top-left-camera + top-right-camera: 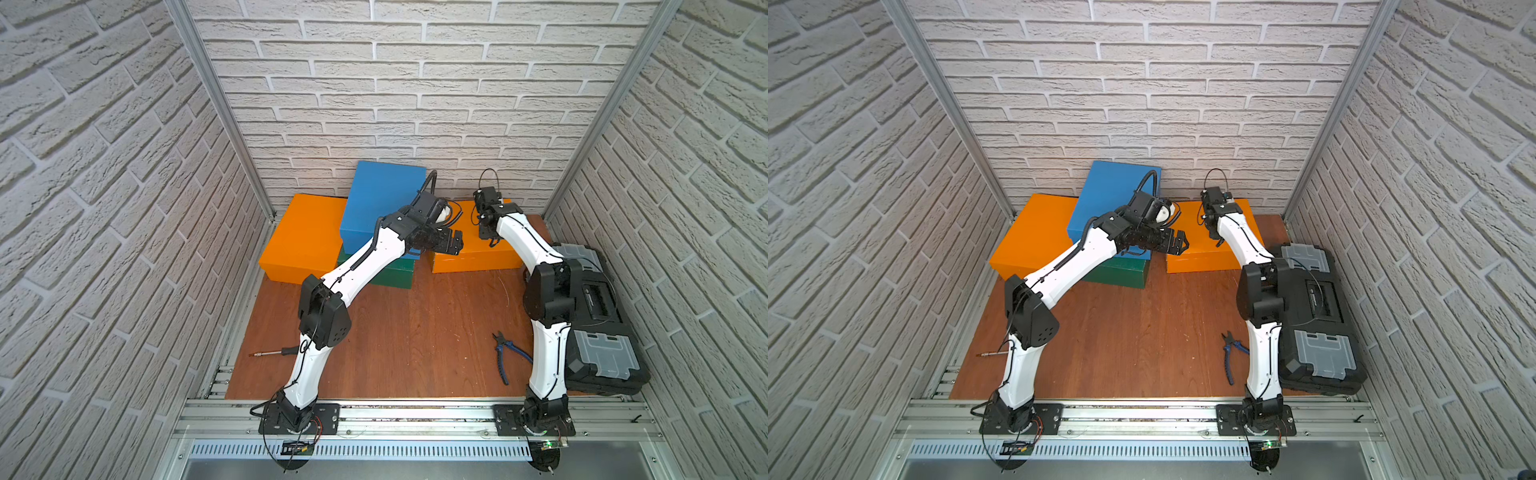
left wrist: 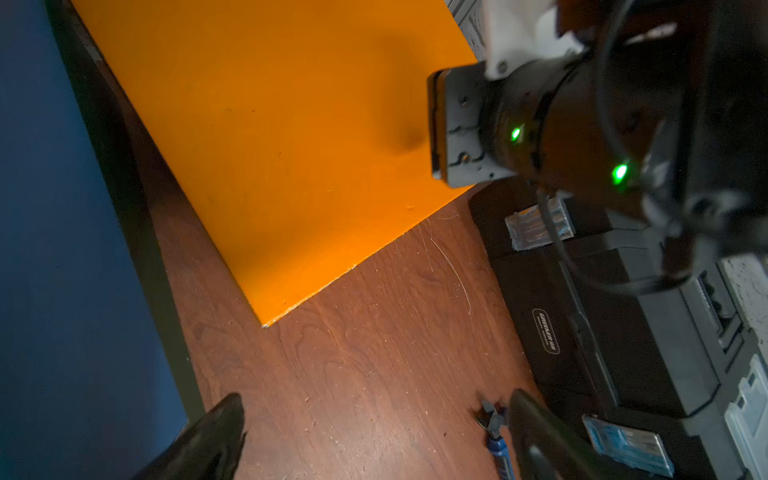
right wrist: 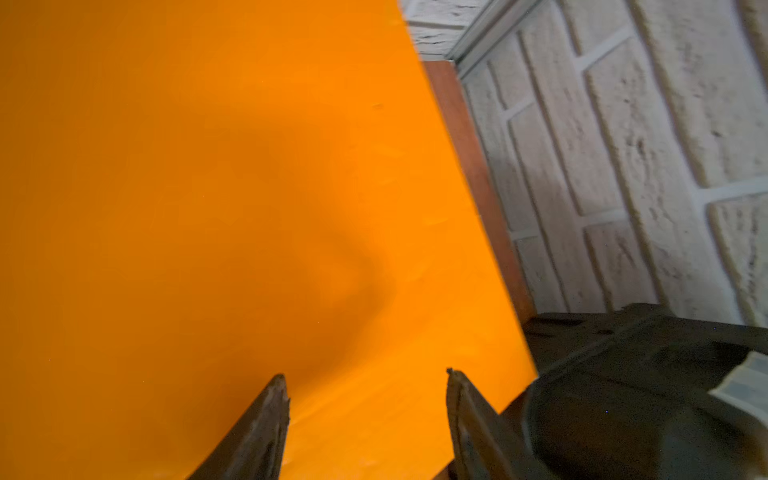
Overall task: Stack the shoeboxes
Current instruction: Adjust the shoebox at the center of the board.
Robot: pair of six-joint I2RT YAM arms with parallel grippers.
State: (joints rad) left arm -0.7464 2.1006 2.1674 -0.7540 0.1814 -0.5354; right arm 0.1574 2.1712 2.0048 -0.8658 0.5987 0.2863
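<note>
Room: narrow bay with brick-pattern walls (image 1: 415,83) on three sides, close around the work.

Surface (image 1: 415,340): red-brown wood. The middle is mostly bare and the boxes crowd along the back wall.

Tool case (image 1: 598,299): black with grey lids, along the right wall, just beside the right orange box's near right corner.

Boxes:
- Blue box (image 1: 374,199) sits askew on the green box (image 1: 395,276), back centre.
- Left orange box (image 1: 303,237) lies flat on the surface, close on the robot's left of that pile. Contact not clear.
- Right orange box (image 1: 473,257) lies flat on the other side, with a strip of wood between it and the green box. Its long axis runs side to side, along the back wall.
- Two are stacked. By my reading both orange ones have yet to go up.

Arms: both reach to the right orange box.
- Right gripper (image 3: 368,378) is over the lid, towards the box's right end. Jaws are partway apart with nothing between them. Cannot tell whether the tips touch the lid.
- Left gripper (image 2: 376,399) hangs by the box's left end, near its front corner, over the wood strip. Jaws are spread wide and hold nothing.

Judgement:
- The box lies lengthwise between the two grippers, and the right arm is the nearer.
- It looks too broad for one gripper, so a two-arm hold on the short ends seems the likely move.
- The carry would then go leftward and up onto the blue lid.
- Room is tight, with the wall behind and the case to the right.

Small items: pliers (image 1: 503,357) and screwdriver (image 1: 270,353) lie near the front, well apart from the boxes.
</note>
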